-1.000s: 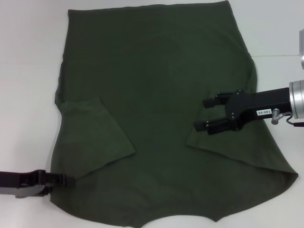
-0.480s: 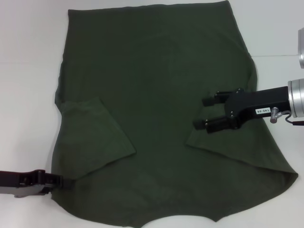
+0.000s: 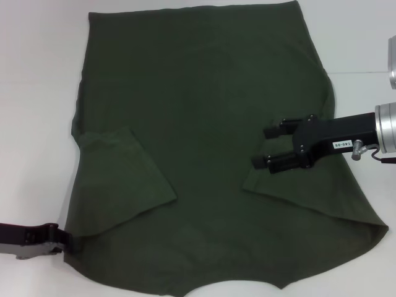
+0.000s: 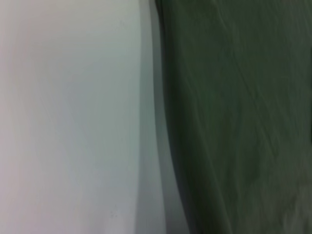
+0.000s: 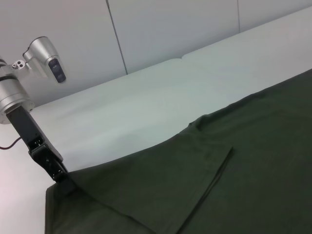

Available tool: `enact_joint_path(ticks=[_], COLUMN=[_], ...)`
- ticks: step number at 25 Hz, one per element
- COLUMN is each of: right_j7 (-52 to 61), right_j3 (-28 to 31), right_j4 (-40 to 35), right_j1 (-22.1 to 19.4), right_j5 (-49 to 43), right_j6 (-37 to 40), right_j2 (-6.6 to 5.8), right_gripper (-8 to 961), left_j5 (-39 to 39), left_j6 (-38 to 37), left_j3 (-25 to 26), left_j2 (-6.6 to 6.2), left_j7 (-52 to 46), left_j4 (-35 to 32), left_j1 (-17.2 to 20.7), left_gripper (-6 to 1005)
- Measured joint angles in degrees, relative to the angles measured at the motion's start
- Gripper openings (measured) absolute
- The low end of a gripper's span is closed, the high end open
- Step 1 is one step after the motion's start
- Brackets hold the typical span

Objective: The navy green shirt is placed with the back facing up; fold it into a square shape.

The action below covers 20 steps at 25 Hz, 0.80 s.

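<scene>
- Left end effector (image 3: 62, 238) has slid under the navy green shirt (image 3: 204, 111) edge; can't tell its grip.
- Right end effector (image 3: 266, 148) open, hovering above folded sleeve.
- We judge side fold next.
- Shirt flat on worktop (image 3: 37, 93).

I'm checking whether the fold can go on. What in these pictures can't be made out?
- Left gripper, head view: fingertips hidden under the navy green shirt; grasp unclear.
- Shirt's near edge, head view: only a tip cut off by the bottom edge.
- Right gripper, right wrist view: absent; only the head view shows it open above the cloth.
</scene>
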<state>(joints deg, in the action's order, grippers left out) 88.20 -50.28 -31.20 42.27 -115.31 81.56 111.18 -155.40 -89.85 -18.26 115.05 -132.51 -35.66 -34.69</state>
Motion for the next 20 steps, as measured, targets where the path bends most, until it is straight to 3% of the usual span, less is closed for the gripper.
enact_joint_path(ticks=[3, 7, 11, 20], right_j7=[0.2, 4.0, 17.2, 46.3], right_j3=[0.0, 0.0, 0.0, 0.7], right_j4=[0.0, -0.1, -3.0, -5.8], right_j1=[0.0, 0.1, 0.6, 2.6], right_j5=[0.0, 0.0, -2.7, -12.3], right_j6=[0.0, 0.1, 2.1, 8.5], right_j2=[0.00, -0.34, -1.99, -7.02], right_gripper=[918, 917, 917, 917], left_j5=[0.0, 0.1, 0.3, 0.5], left_j6=[0.0, 0.0, 0.0, 0.2], left_j3=[0.0, 0.0, 0.0, 0.0], left_j2=[-0.07, -0.11, -0.27, -0.37], left_j7=[0.0, 0.0, 0.1, 0.6], left_j4=[0.0, 0.1, 0.1, 0.2], left_j1=[-0.1, -0.3, -0.5, -0.7], left_gripper=[63, 48, 41, 41])
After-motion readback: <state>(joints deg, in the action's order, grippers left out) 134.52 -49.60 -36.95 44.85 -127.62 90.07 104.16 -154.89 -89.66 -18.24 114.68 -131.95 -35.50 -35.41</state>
